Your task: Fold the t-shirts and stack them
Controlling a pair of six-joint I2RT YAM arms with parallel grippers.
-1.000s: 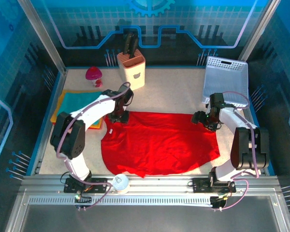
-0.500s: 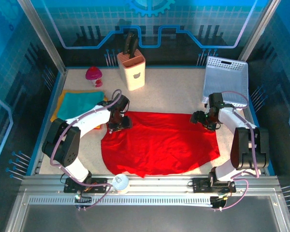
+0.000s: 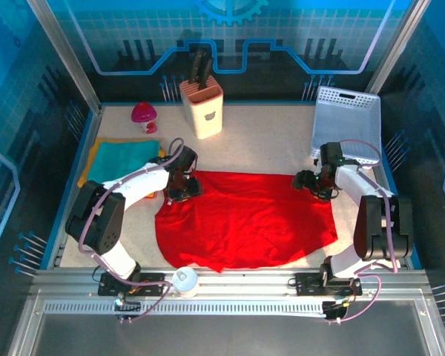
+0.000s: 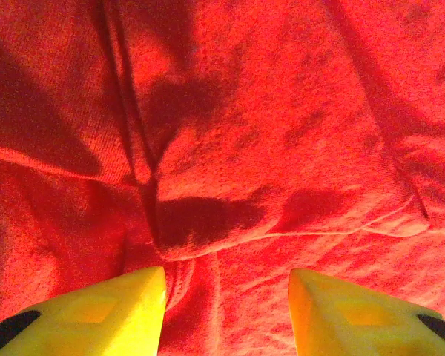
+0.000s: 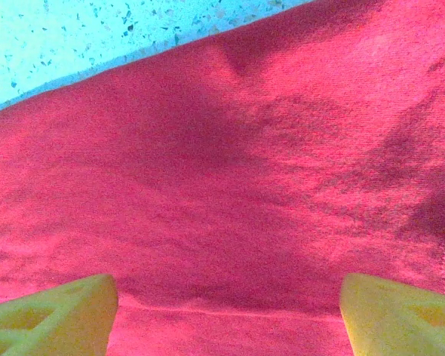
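the red t-shirt lies spread flat mid-worktop. your left fingers and right fingers hang released over its far corners, gripping nothing. lower both, clench on the hem together, then fold evenly. the knife block holds dark-handled knives; the white basket looks bare inside.

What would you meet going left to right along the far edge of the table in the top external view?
Pink mushroom-shaped object → knife block → white basket.
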